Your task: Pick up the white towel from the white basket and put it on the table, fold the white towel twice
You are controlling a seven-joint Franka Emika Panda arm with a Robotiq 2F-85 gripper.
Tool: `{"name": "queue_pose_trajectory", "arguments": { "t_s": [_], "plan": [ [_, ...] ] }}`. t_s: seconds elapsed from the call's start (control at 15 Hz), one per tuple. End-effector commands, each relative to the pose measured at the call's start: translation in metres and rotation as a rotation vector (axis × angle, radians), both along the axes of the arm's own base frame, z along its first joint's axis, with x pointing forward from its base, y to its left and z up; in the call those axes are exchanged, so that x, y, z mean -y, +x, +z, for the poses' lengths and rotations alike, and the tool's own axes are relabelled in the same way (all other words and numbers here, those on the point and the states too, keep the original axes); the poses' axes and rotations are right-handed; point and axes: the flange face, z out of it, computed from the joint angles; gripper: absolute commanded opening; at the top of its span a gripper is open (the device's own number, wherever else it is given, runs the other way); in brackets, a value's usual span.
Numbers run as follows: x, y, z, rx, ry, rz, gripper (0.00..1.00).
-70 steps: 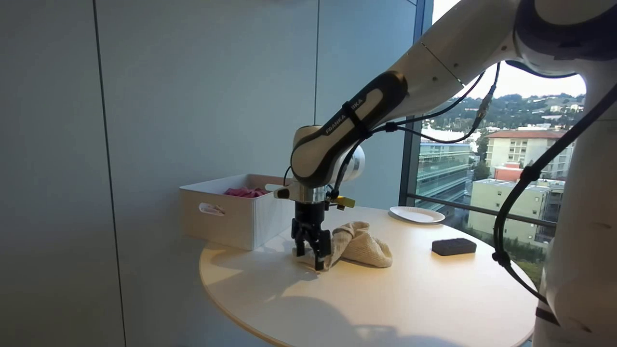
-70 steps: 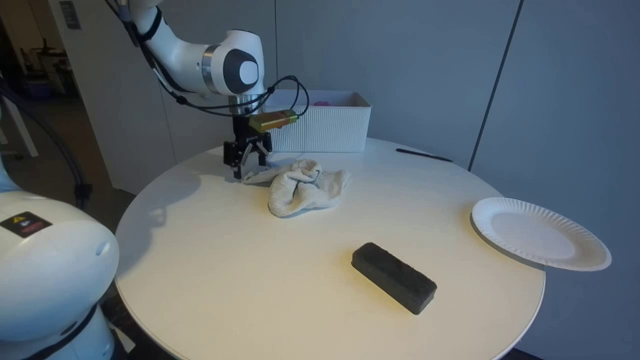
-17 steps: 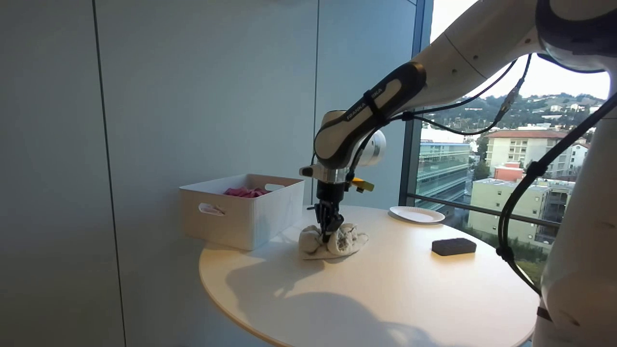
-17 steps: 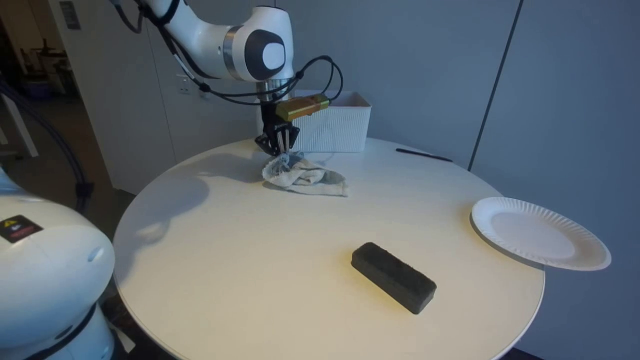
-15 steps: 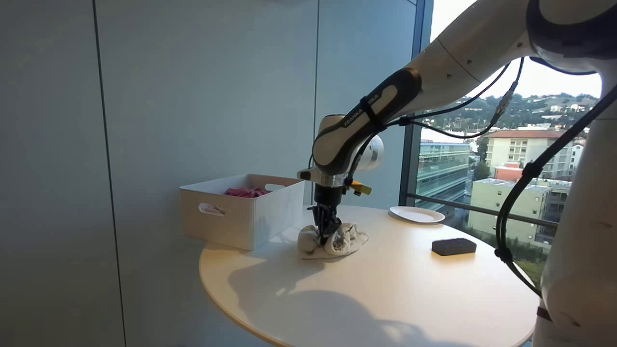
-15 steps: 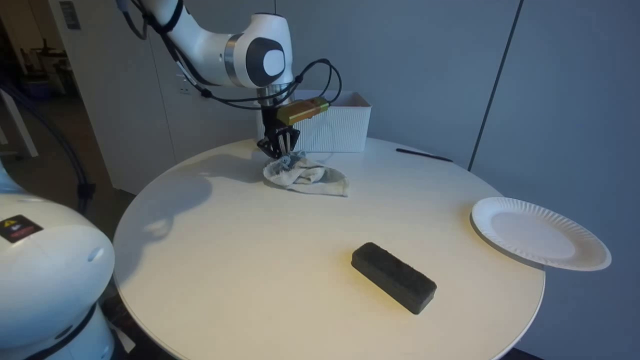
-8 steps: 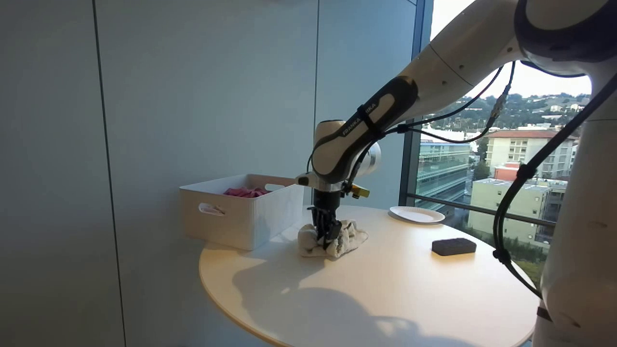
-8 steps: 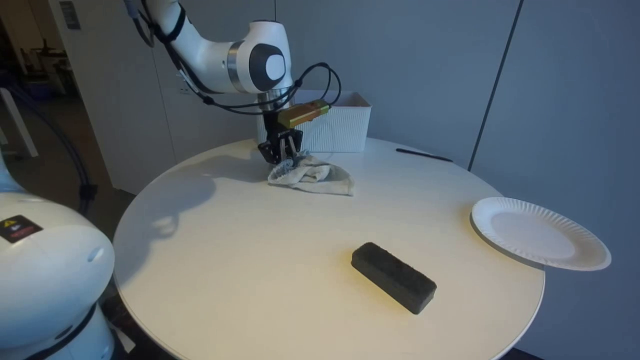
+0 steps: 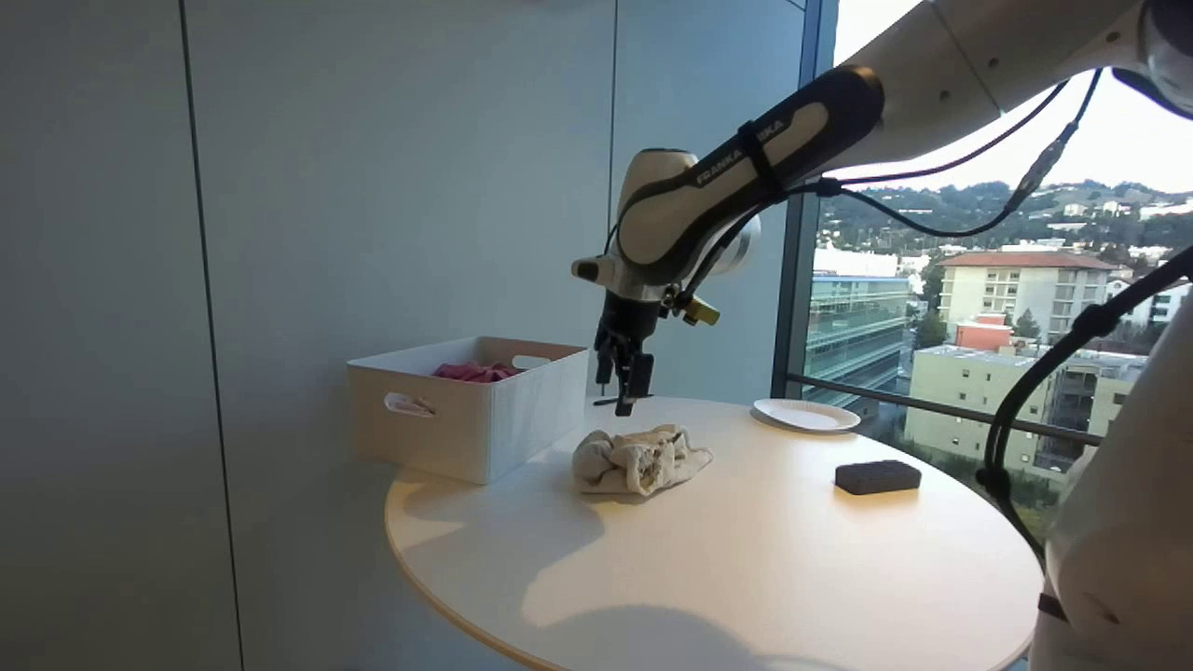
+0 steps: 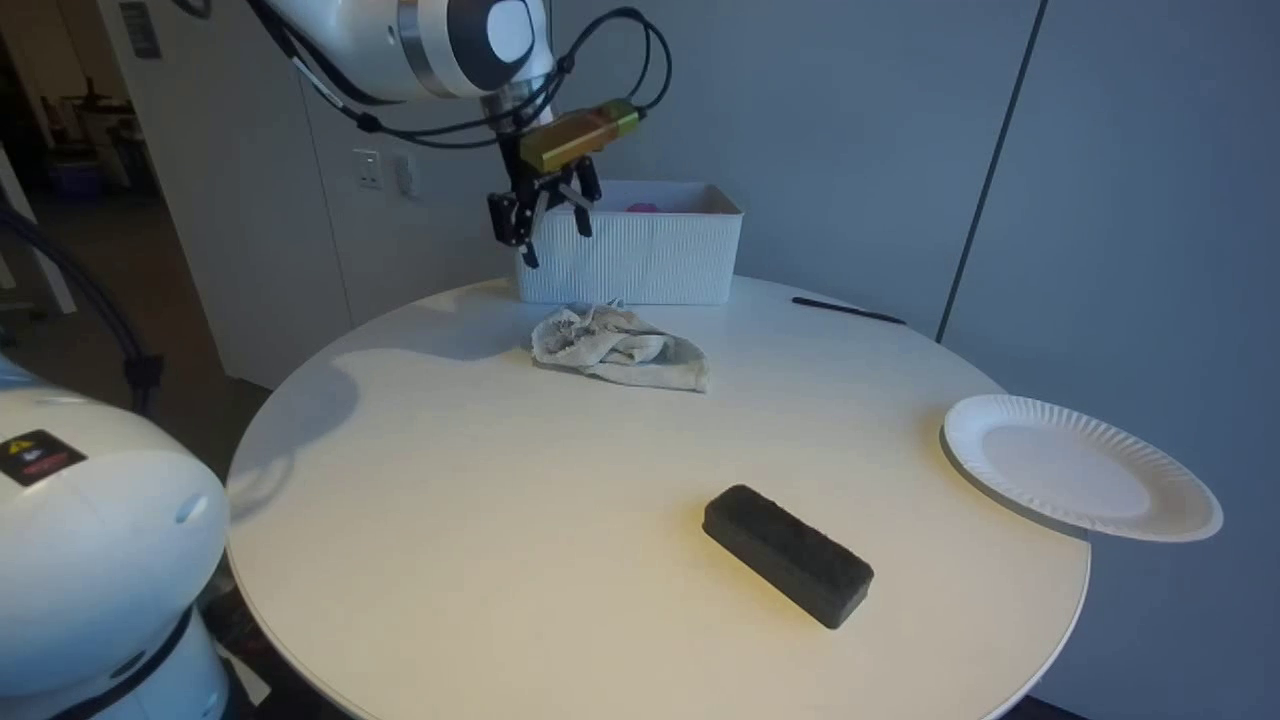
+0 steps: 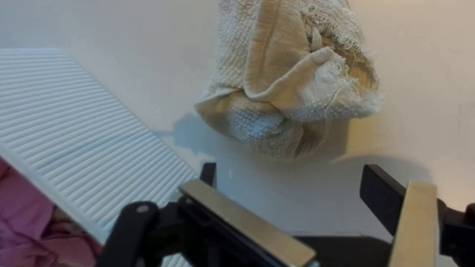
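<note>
The white arm [image 10: 350,48] has black cables [image 10: 565,64], FRANKA lettering [image 9: 719,167] and black fingers [image 9: 639,376].

the white towel [image 11: 282,76] is looking like rough, frayed cloth, the basket [image 11: 81,122] like ribbed plastic; the surface [image 10: 500,540] is looking smooth.

Wall [image 9: 401,186] in here is plain gray-blue, split by thin dark vertical seams [image 9: 207,280], and it gets pretty murky toward one end. Next to it there's a big window [image 9: 932,247], dark bluish frame [image 9: 817,37], crossbar [image 9: 932,407] low down. Out there I've got pale buildings [image 9: 1025,289], one with a reddish roof [image 9: 1033,260], then a green hillside [image 9: 969,200], and a blown-out white sky [image 9: 867,19] that's easily the brightest thing around. There's also a wall outlet [image 10: 368,168], a small sign [image 10: 139,30] I can't read, and a dim opening [image 10: 60,60] with brownish floor [image 10: 160,280] and clutter [image 10: 95,120] too dark to make out.
</note>
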Motion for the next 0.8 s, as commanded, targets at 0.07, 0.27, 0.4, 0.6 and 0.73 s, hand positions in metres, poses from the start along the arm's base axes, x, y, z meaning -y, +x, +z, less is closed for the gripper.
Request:
{"name": "queue_pose_trajectory", "arguments": {
  "t_s": [0.07, 0.27, 0.4, 0.6, 0.73],
  "plan": [
    [0.005, -0.035, 0.073, 0.132, 0.018, -0.219, 1.00],
    [0.021, -0.037, 0.069, 0.093, -0.014, -0.389, 1.00],
    [0.028, -0.033, 0.055, 0.104, -0.017, -0.496, 1.00],
    [0.029, -0.036, 0.051, 0.084, -0.007, -0.466, 1.00],
    [0.029, -0.034, 0.047, 0.078, -0.005, -0.481, 1.00]
  ]
}}
